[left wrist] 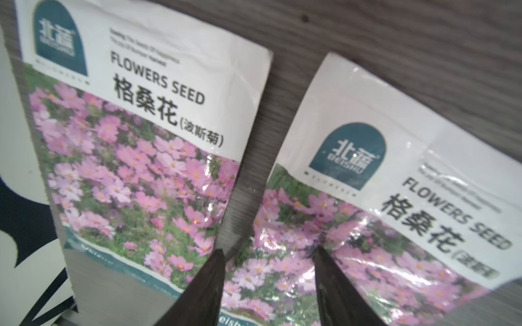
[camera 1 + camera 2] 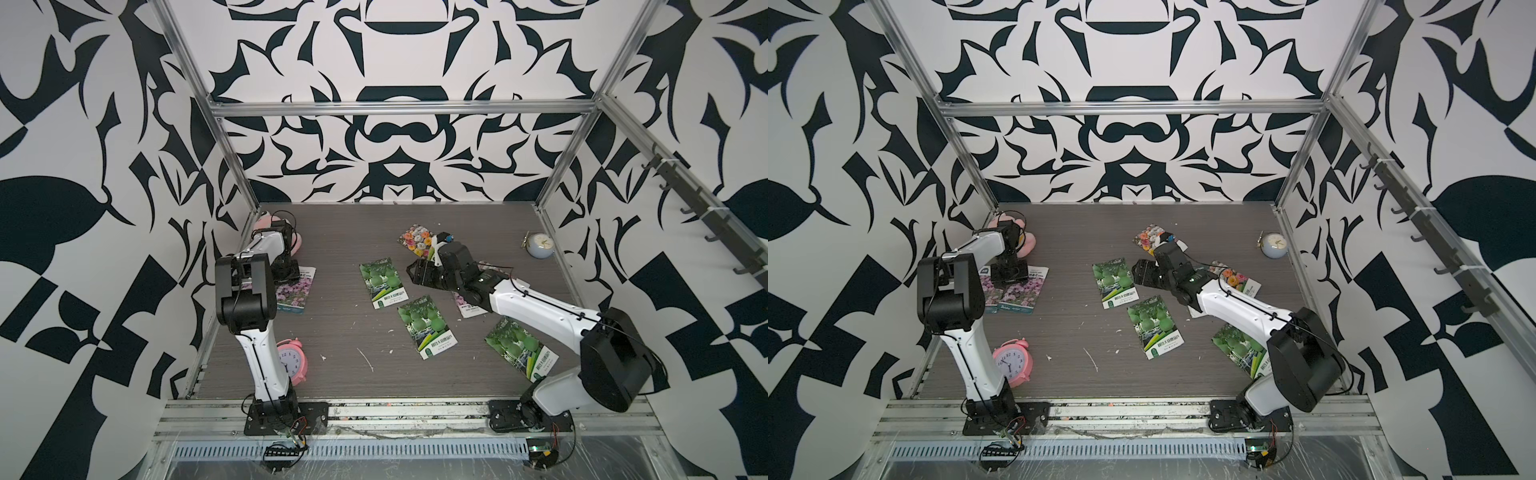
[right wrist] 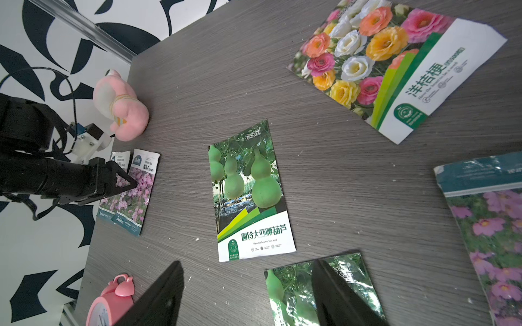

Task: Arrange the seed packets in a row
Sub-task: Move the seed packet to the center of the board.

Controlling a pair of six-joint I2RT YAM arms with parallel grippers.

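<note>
Two purple-flower seed packets lie side by side at the far left by the wall. My left gripper is open, one fingertip down on the one further from the wall. Three green gourd packets lie slanted mid-table. My right gripper hangs open and empty above the table between two of them. A packet of orange-pink-white blooms lies at the back, another partly under the right arm. A third purple packet shows in the right wrist view.
A pink alarm clock stands near the left arm's base. A pink plush toy sits in the back left corner, and a pale round clock at the back right. Patterned walls close three sides.
</note>
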